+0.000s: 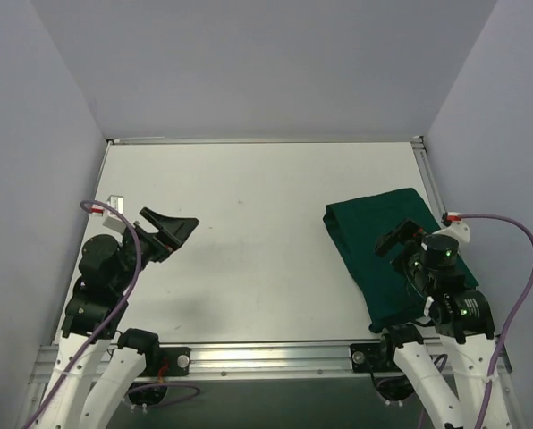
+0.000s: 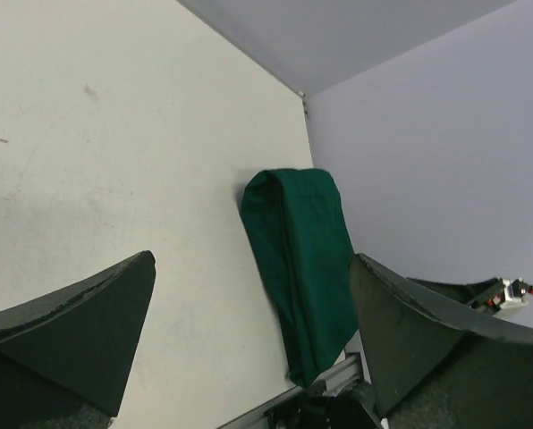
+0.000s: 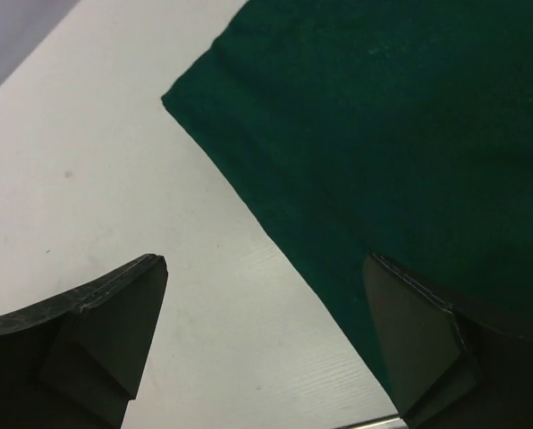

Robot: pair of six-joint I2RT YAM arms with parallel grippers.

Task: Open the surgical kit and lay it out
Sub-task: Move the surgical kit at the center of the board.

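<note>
The dark green drape (image 1: 374, 228) lies as a folded, elongated bundle directly under and ahead of the right claw (image 1: 399, 243), which sits above the cloth's nearer half. In the right wrist view the cloth's edge runs on a slant between the two fingers, so one finger hangs over bare counter (image 1: 266, 232) and the other over the green fabric. I cannot tell whether that finger touches the cloth. This claw is spread wide and grips nothing. From the left claw (image 1: 170, 228) the drape is well apart. It lies far out in front, across the bare surface, and in the left wrist view it shows between that claw's fingers, which are likewise spread wide with nothing held. The bundle stays closed; only its outer cloth shows, with a rounded fold at the far end. The right arm rises from its base at the near edge and bends over, wrist tipped down so the claw points at the cloth. The left arm is folded low on its own side, and its claw is tilted toward the middle of the surface. A purple cable (image 1: 137, 259) loops along the left arm, and another purple lead (image 1: 517, 268) arcs beside the right arm. The counter is white and matte with a few faint specks. A metal rail (image 1: 275, 357) runs along its near edge, and plain pale grey walls (image 1: 266, 63) close in the far end and both sides.
</note>
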